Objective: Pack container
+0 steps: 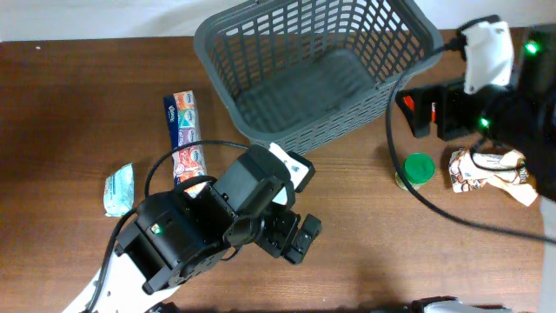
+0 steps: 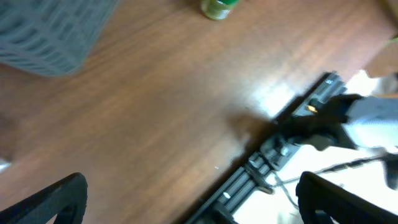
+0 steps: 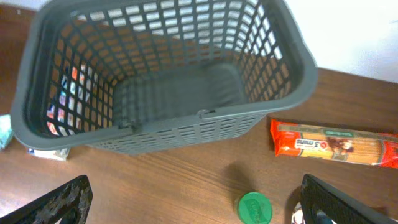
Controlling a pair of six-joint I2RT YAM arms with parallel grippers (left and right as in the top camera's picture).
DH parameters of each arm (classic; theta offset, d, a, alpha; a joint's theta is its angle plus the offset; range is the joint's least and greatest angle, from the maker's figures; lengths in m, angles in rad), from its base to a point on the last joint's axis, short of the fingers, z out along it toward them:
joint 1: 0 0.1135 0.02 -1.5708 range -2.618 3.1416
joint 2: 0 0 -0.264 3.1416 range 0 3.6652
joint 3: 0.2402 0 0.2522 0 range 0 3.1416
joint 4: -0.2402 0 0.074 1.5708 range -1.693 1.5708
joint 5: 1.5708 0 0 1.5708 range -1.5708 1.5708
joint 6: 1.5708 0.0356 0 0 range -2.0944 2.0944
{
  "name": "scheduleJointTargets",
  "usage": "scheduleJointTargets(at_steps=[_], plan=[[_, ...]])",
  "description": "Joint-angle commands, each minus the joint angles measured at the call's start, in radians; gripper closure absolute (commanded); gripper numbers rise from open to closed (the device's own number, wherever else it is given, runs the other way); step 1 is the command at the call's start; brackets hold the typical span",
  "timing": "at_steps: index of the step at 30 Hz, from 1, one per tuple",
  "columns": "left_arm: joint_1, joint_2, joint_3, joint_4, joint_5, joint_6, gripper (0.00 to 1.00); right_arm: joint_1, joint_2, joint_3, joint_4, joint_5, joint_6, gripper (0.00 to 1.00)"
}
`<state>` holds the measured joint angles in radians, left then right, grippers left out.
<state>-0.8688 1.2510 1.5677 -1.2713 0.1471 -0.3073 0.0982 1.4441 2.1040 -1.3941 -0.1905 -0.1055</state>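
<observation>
The dark grey plastic basket (image 1: pixel 304 130) stands upright at the far side of the brown surface (image 1: pixel 69 104), turned slightly askew. Slotted lattice walls rise to a solid rim; its bare floor shows.

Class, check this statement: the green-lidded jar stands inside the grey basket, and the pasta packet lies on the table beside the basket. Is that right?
Not quite. The jar stands on the table, outside the basket, which is empty. The right wrist view shows this. The pasta packet does lie on the table beside the basket.
</observation>
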Motion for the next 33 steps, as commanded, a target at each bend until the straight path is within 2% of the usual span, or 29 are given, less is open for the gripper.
scheduleJointTargets(at_steps=[1,9,18,23,28,33], plan=[[-0.006,0.002,0.019,-0.001,0.118,-0.007,0.01,-0.018,0.057,0.016,-0.003,-0.047,-0.037,0.01],[-0.006,0.048,0.019,0.021,0.117,-0.025,0.01,-0.183,0.12,0.017,0.024,-0.184,-0.123,0.01],[-0.006,0.108,0.019,0.108,-0.051,-0.025,0.01,-0.396,0.171,0.017,0.164,-0.374,-0.122,0.01],[-0.006,0.138,0.019,0.137,-0.051,-0.026,0.01,-0.415,0.246,0.017,0.211,-0.44,-0.092,0.01],[-0.006,0.167,0.019,0.13,-0.035,-0.026,0.01,-0.384,0.333,0.017,0.209,-0.585,-0.091,0.01],[-0.006,0.177,0.019,0.127,-0.032,-0.026,0.01,-0.373,0.351,0.017,0.212,-0.64,-0.088,0.01]])
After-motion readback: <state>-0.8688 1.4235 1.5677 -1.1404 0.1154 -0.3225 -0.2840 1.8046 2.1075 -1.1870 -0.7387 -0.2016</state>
